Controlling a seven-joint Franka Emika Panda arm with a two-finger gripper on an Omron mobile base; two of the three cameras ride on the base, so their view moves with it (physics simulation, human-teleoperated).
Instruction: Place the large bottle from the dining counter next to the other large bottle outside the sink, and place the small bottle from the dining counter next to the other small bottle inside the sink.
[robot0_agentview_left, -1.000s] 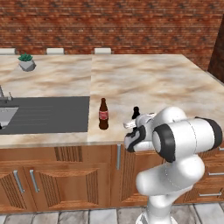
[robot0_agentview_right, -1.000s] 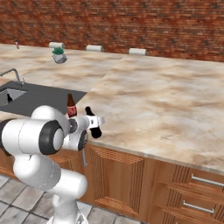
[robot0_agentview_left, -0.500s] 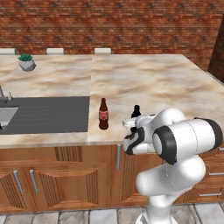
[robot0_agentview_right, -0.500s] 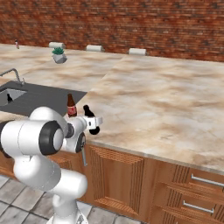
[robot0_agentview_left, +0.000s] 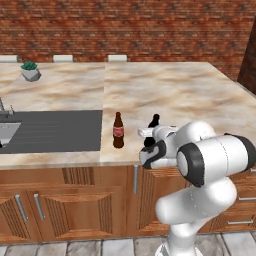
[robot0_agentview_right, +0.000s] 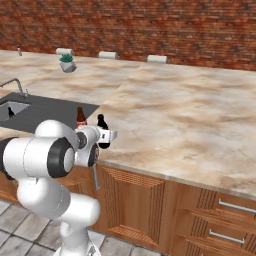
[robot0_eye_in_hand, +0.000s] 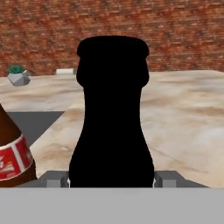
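Two bottles stood out in the left base view: the large bottle, near-black with a narrow neck, sat in the end effector over the near edge of the table, and the other large bottle, brown with a red label, stood upright just to its left, apart from it. That brown bottle was on the marbled stone right beside the dark grey surround of the sink, outside the basin. A small potted plant sat far back on the left. In the right base view the end effector reached from the white arm over the table edge with the large bottle upright in it, the other large bottle partly hidden just behind and to the left, the sink further left, and the plant far off near the brick wall. In the hand view the large bottle stood close and black between the fingertips, both pads pressed against its flanks, so the end effector was clamped on it; whether its base rested on the table could not be told. The other large bottle showed at the left edge, and the plant far behind.
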